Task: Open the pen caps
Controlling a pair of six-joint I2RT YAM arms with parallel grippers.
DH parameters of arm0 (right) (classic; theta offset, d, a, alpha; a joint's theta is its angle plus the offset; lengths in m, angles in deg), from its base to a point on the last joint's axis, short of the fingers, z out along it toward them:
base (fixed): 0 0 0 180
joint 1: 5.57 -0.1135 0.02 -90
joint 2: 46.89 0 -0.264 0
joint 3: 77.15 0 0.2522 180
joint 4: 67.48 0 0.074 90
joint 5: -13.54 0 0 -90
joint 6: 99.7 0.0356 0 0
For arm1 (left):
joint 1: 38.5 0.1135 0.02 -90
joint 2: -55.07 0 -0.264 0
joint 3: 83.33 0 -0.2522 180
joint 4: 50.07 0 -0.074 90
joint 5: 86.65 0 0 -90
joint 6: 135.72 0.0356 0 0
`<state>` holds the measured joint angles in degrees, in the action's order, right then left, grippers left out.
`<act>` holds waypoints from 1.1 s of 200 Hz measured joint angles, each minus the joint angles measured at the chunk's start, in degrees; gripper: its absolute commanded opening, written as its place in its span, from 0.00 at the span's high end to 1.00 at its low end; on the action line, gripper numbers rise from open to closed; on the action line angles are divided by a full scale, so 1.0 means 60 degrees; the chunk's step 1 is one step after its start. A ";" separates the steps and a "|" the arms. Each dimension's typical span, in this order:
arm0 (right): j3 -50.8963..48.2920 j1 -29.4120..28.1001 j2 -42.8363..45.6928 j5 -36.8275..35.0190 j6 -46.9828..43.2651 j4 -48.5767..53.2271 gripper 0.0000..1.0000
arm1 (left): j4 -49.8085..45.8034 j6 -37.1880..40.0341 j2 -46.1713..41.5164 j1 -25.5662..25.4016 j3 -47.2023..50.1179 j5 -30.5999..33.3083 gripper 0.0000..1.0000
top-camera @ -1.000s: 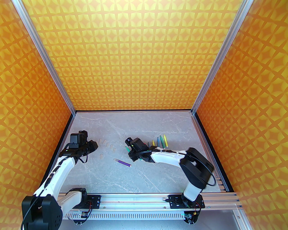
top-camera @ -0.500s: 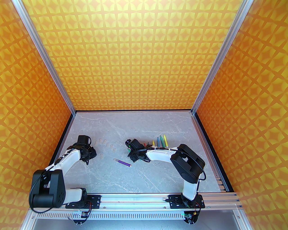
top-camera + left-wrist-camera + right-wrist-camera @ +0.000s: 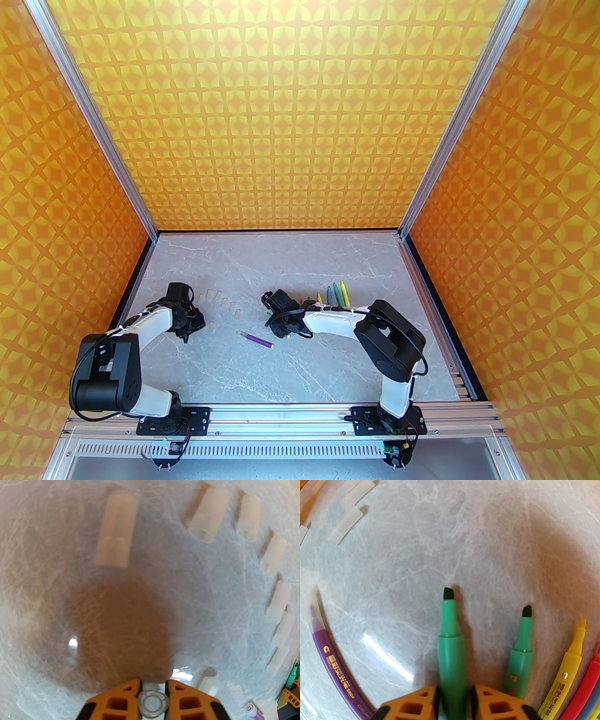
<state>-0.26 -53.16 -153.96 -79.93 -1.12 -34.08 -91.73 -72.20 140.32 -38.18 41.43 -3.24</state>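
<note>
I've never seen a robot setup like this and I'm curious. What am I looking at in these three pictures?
Two robot arms are bolted at the near edge of a marbled table. The wide picture is taken from above and behind them; the two close-ups come from cameras on their wrists. The left gripper pinches a clear cap; more loose caps lie ahead of it. A green marker, tip bare, lies between the fingers of the right gripper; gripped or loose, I cannot tell. A purple marker has its cap on.
</note>
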 measured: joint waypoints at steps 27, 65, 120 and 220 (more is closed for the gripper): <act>0.0004 -0.0015 0.0248 0.0131 -0.0149 0.0240 0.63 | 0.0073 0.0040 0.0040 0.0000 0.0000 -0.0084 0.71; 0.0200 -0.0342 0.0696 0.0805 -0.0568 0.0448 0.61 | 0.0084 0.0153 0.0044 0.0000 -0.0044 -0.0219 0.62; 0.1005 -0.1035 0.0568 0.1705 -0.1206 0.0943 0.60 | 0.0033 0.0284 -0.0346 -0.0007 -0.0055 -0.0248 0.55; 0.1883 -0.1217 -0.0841 0.1829 -0.1552 0.2058 0.62 | 0.0135 0.0506 -0.3472 -0.0007 0.0040 -0.0259 0.35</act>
<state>11.04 -60.46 -159.01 -68.96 -10.43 -21.73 -90.92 -69.16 119.49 -38.23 41.67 -4.79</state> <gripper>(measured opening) 0.387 0.650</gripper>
